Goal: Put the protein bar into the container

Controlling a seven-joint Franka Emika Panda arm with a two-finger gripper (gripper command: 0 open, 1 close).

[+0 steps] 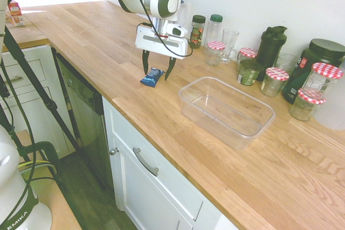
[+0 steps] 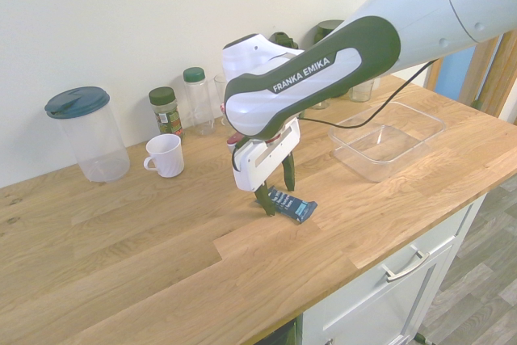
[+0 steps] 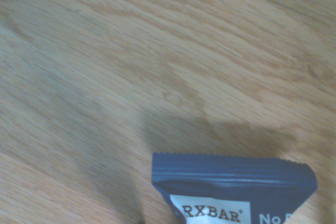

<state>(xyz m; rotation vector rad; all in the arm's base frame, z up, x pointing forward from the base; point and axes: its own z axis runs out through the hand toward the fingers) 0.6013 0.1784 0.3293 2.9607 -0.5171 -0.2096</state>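
- The protein bar (image 1: 152, 77) lies on the wooden tabletop (image 2: 178, 240), between and just below the fingertips of the tool (image 1: 157, 77); its wrapper is dark blue, and the wrist view shows a crimped end and the print "RXBAR".
- The tool points downward with its two dark fingers spread wide, one to each side of the bar; I cannot tell whether either finger touches the wrapper.
- The container (image 1: 226, 112), a clear rectangular tub with rounded corners and a rim, stands upright on the tabletop, near the tool and off to one side of it; the bar is outside it.
- Behind the tool, toward the wall, stand a jar with a dark green lid (image 2: 166, 112), a clear bottle with a green lid (image 2: 197, 103) and a clear glass (image 1: 229, 40).
- Behind the clear tub, along the wall, are several glass jars with red-checked lids (image 1: 274, 82), a dark shaker bottle (image 1: 271, 49) and a large dark tub (image 1: 315, 65); a small dark jar (image 1: 249, 72) stands among them.
- On the tool's other side, away from the container, stand a white mug (image 2: 166, 156) and a clear pitcher with a blue lid (image 2: 101, 143); the mug is nearer the tool.
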